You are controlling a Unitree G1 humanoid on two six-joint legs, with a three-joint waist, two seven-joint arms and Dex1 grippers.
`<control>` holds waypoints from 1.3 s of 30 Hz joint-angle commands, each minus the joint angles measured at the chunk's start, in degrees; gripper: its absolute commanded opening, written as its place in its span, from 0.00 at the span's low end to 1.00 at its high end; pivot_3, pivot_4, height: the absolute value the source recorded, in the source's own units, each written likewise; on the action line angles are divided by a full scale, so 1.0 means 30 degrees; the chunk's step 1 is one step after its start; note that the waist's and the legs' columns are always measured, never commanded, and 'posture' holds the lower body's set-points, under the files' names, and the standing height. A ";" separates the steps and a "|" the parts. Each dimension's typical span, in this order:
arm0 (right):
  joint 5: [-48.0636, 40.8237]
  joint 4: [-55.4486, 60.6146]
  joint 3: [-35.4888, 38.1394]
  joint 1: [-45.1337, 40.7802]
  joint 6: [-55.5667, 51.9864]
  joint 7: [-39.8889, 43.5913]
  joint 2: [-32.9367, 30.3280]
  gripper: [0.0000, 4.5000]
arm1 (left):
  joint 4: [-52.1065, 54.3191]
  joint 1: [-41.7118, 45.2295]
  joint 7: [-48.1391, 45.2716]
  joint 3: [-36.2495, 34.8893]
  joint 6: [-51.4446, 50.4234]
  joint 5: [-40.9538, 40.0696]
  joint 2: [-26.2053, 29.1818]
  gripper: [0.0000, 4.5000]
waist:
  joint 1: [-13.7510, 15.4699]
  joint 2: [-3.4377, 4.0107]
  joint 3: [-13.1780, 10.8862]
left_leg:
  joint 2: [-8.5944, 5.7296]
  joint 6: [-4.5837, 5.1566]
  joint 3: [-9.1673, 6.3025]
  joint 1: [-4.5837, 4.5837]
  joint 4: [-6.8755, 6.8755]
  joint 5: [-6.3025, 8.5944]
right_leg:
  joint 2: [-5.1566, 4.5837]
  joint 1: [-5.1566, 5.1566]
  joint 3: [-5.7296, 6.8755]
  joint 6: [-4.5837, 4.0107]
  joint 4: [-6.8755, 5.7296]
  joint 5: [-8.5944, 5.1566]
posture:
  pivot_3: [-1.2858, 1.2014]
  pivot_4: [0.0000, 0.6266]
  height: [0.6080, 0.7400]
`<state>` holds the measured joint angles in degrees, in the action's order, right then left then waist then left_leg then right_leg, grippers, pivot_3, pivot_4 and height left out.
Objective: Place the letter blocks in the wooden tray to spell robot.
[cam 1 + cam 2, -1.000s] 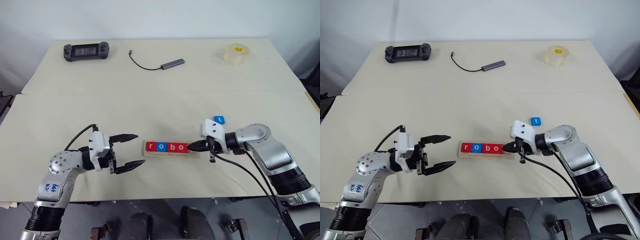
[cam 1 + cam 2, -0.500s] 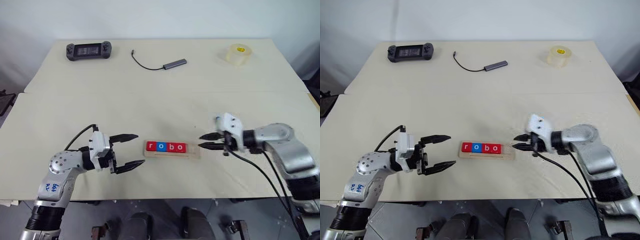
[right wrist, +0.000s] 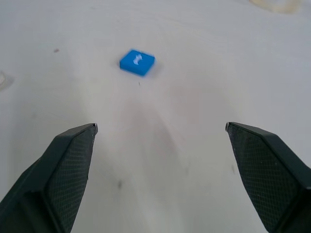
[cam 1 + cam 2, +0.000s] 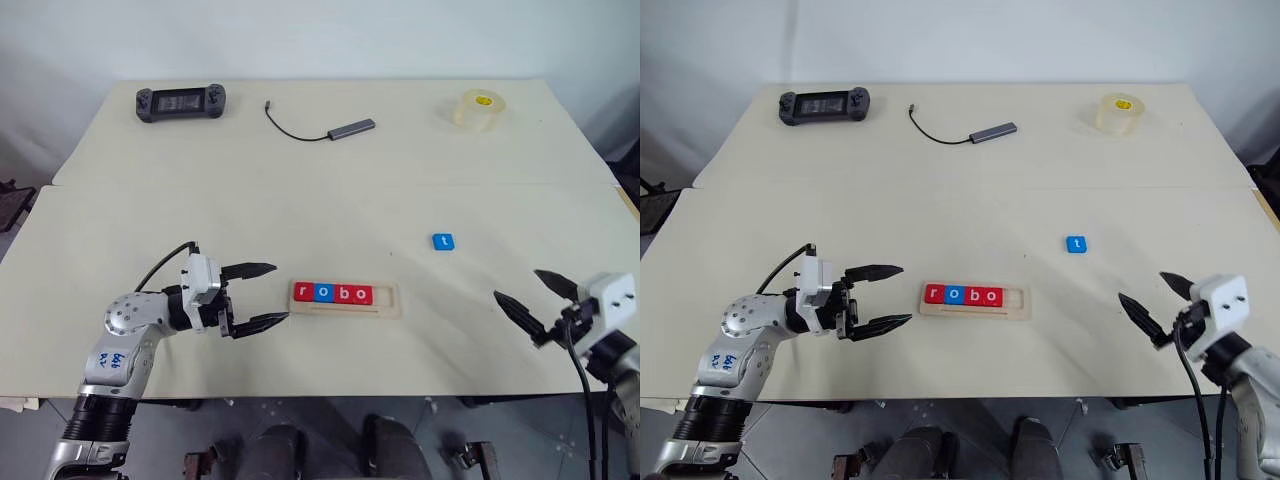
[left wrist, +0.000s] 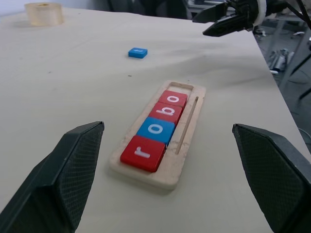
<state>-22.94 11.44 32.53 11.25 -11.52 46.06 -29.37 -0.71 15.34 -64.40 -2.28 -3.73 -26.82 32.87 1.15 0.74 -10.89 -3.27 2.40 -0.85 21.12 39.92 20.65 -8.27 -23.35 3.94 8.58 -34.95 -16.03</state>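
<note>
Four blocks are sitting in the wooden tray (image 4: 345,299); the blue t block (image 4: 443,241) is lying apart on the bench (image 4: 300,190).
We are holding both pincers level, spread wide, gripping nothing: the left pincer (image 4: 262,294) just beside the tray's left end, the right pincer (image 4: 528,296) near the bench's right front edge, bare surface between it and the tray. Our right wrist view is facing the t block (image 3: 137,62); our left wrist view is reading r, o, b, o (image 5: 155,131).

Cream bench (image 4: 300,190) has the wooden tray (image 4: 343,300), a loose blue t block (image 4: 443,241), tape roll (image 4: 475,108), black controller (image 4: 180,102) and a cable adapter (image 4: 320,122) lying on it.
</note>
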 commanded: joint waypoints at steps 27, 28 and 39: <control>0.2398 -0.4892 -0.8425 -1.3793 -1.0981 -0.9382 0.0691 0.91 | 0.2672 -0.1809 0.1504 -0.0761 0.0322 -0.0077 0.0009 1.00 | -0.0415 0.0008 0.0004 | -0.0026 0.0010 -0.0032 0.0050 -0.0013 -0.0008 | -0.0026 -0.0054 -0.0006 -0.0012 -0.0010 -0.0005 | 0.52 0.24 1.00; 0.2497 -0.4875 -0.8424 -1.3799 -1.1075 -0.9641 0.0848 0.85 | 0.2747 -0.1873 0.1538 -0.0799 0.0311 -0.0086 0.0030 1.00 | -0.0404 0.0007 0.0004 | -0.0026 0.0011 -0.0028 0.0050 -0.0011 -0.0008 | -0.0025 -0.0052 -0.0008 -0.0012 -0.0011 -0.0005 | 0.52 0.24 1.00; 0.2324 -0.1757 -0.8106 -1.2940 -1.2097 -1.0181 0.1098 0.33 | 0.2644 -0.1594 0.1482 -0.0454 0.0192 -0.0096 -0.0115 1.00 | -0.0405 0.0009 0.0005 | -0.0024 0.0010 -0.0028 0.0048 -0.0012 -0.0008 | -0.0018 -0.0054 -0.0011 -0.0012 -0.0017 -0.0005 | 0.52 0.24 1.00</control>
<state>-15.73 2.04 7.20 -27.77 -47.29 15.58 -25.28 6.11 10.05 -59.62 -3.47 -3.21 -26.65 32.55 -0.07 0.76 -10.88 -3.34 2.43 -0.94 21.27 39.88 20.63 -8.32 -23.51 3.91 8.55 -35.00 -16.04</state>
